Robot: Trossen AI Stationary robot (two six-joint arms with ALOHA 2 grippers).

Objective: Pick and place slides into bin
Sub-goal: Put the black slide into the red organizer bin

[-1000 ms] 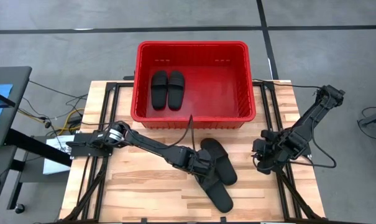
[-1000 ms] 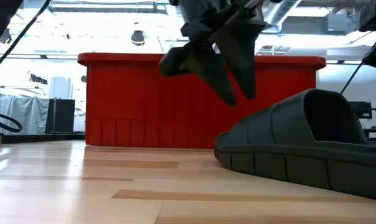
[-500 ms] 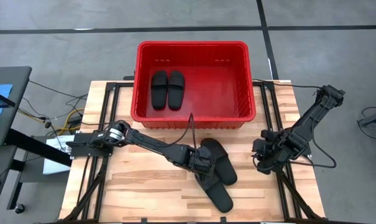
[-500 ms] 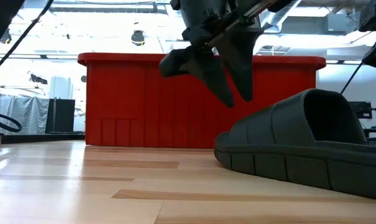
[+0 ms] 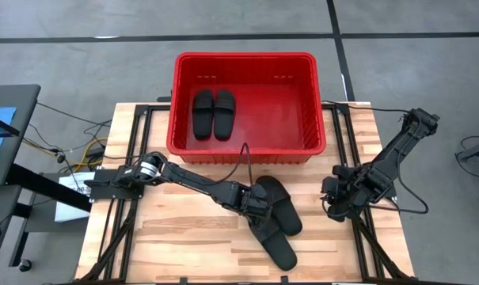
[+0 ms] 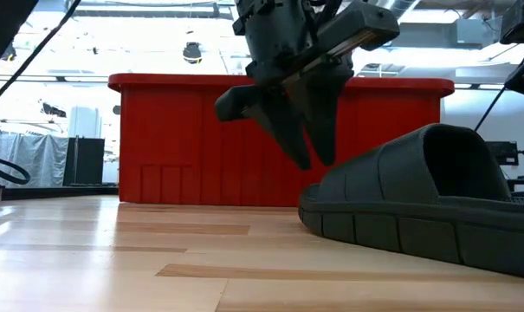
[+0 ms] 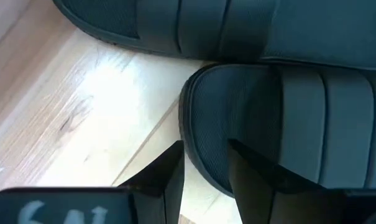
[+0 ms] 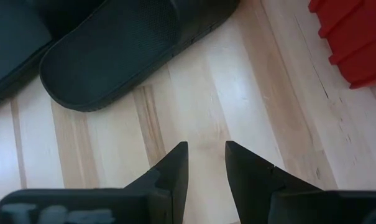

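Four slides counted: two lie side by side inside the red bin (image 5: 247, 103), two remain on the bench (image 5: 176, 237) just in front of it. The nearer slide (image 5: 272, 242) touches its mate (image 5: 280, 204). Left gripper (image 5: 255, 212) hovers at their edge, fingers (image 7: 169, 177) slightly parted, holding nothing. Right gripper (image 5: 335, 203) waits at the bench's right edge, fingers likewise parted and empty. Judged light, soft, grippy foam; the sole rim or strap looks the best hold.

Overhead, table-level, 2 wrist cams — close
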